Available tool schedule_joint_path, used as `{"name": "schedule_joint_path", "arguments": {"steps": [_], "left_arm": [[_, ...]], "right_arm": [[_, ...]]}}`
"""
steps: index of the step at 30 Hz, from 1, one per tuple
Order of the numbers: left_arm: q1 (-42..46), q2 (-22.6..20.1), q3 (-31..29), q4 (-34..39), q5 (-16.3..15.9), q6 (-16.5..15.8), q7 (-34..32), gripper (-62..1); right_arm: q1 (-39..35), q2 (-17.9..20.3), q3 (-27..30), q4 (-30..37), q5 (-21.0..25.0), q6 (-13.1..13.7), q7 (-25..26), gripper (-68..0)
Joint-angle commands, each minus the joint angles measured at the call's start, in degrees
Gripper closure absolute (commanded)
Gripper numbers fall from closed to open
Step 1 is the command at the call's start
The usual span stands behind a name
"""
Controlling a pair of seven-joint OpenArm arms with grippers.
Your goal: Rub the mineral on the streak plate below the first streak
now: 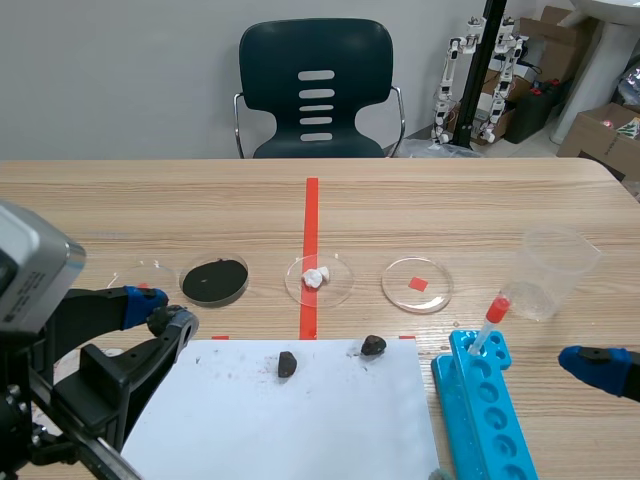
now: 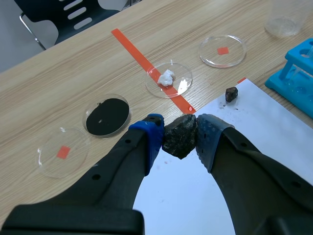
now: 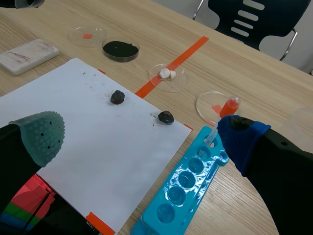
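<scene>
Left wrist view: the left hand [image 2: 180,133] is clamped on the mineral [image 2: 179,143], by the paper's [image 2: 254,132] far-left corner. Carry it left to the streak plate [image 3: 30,55], press firmly just below its reddish streak [image 3: 19,58], and drag straight.

The wooden bench [image 1: 480,200] carries a white paper sheet [image 1: 300,420], a blue tube rack [image 1: 485,400] beside it, a clear cup [image 1: 553,270], a white plate [image 3: 29,56], and four clear dishes [image 1: 340,283] in a row beyond the sheet.
</scene>
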Motion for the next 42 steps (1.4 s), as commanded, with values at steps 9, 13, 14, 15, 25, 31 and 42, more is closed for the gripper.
{"name": "schedule_joint_path", "arguments": {"steps": [9,13,14,15,25,31,42], "left_arm": [[-0.04,0.28,0.04,0.92,-0.37,0.04,-0.79,-12.8],[-0.04,0.28,0.04,0.92,-0.37,0.04,-0.79,-12.8],[-0.04,0.28,0.04,0.92,-0.37,0.04,-0.79,-12.8],[-0.04,0.28,0.04,0.92,-0.37,0.04,-0.79,-12.8],[-0.04,0.28,0.04,0.92,-0.37,0.04,-0.76,-12.8],[-0.15,0.46,0.04,0.92,-1.14,0.07,-0.24,-12.8],[-9.44,3.65,0.04,-5.68,-10.40,4.87,21.66,-12.8]], "right_arm": [[0.04,-0.02,0.22,0.79,0.39,-0.22,0.85,-67.9],[0.04,-0.02,0.22,0.79,0.39,-0.22,0.85,-67.9],[0.04,-0.02,0.22,0.79,0.39,-0.22,0.85,-67.9],[0.04,-0.02,0.22,0.79,0.39,-0.22,0.85,-67.9],[0.04,-0.02,0.22,0.79,0.39,-0.22,0.85,-67.9],[0.04,-0.02,0.22,0.79,0.39,-0.22,0.85,-67.9],[0.04,0.00,0.22,0.79,0.39,-0.22,0.83,-67.9]]}}
